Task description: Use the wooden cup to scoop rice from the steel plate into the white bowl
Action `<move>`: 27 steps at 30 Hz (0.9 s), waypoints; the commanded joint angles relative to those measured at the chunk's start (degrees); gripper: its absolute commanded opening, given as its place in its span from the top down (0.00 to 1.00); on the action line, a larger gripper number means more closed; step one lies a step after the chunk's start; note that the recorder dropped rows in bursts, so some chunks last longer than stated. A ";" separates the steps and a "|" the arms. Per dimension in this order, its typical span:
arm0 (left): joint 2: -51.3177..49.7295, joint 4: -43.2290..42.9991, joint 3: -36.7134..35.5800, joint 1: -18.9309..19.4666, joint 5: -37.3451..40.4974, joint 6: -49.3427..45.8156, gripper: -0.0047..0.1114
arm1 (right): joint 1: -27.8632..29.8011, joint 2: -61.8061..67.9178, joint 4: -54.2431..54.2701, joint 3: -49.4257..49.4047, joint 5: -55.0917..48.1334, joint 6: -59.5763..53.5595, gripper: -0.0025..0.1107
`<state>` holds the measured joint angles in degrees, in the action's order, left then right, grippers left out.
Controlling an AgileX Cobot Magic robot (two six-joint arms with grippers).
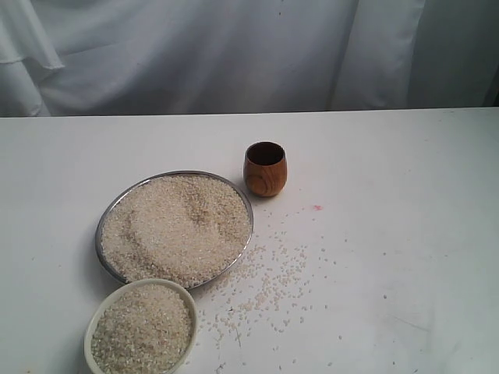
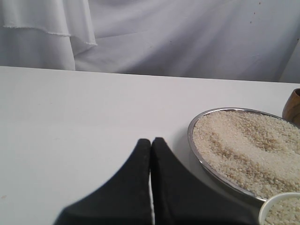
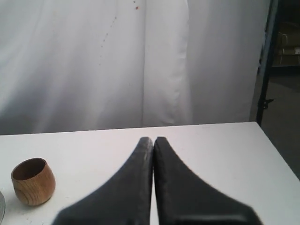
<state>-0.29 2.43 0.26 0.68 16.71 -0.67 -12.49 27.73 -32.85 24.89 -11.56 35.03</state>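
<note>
The steel plate [image 1: 102, 219] sits left of the table's middle, heaped with rice [image 1: 175, 226]. In front of it stands the white bowl [image 1: 92, 325], also filled with rice. The wooden cup [image 1: 265, 168] stands upright and free behind the plate's right side. Neither gripper shows in the exterior view. My left gripper [image 2: 151, 140] is shut and holds nothing, beside the steel plate [image 2: 193, 143], with the white bowl [image 2: 272, 202] at the frame's corner. My right gripper [image 3: 153, 139] is shut and holds nothing, well apart from the wooden cup [image 3: 33, 181].
Loose grains [image 1: 269, 284] lie scattered on the white table [image 1: 390, 195] right of the plate and bowl. A small pink speck [image 1: 317, 207] marks the table near the cup. A white curtain [image 1: 234, 54] hangs behind the table's far edge.
</note>
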 commanded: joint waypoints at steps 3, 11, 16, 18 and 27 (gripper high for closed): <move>0.29 0.04 -0.26 -0.09 -0.36 0.18 0.96 | 4.00 -13.33 28.90 -9.14 -3.34 -24.95 0.98; 0.29 0.04 -0.26 -0.09 -0.36 0.18 0.96 | 3.88 -21.65 32.08 -21.99 -3.46 -25.19 0.98; 0.29 0.04 -0.26 -0.09 -0.36 0.18 0.96 | 3.88 -25.48 32.08 -24.89 -4.38 -25.19 0.98; 0.29 0.04 -0.26 -0.09 -0.36 0.18 0.96 | 3.88 -26.39 32.08 -24.89 -7.33 -25.19 0.98; 0.29 0.04 -0.26 -0.09 -0.36 0.18 0.96 | 3.88 -26.84 32.08 -24.89 -7.20 -30.13 0.98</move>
<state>-0.29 2.43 0.26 0.68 16.71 -0.67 -9.04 1.33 -1.10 0.21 -18.64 5.94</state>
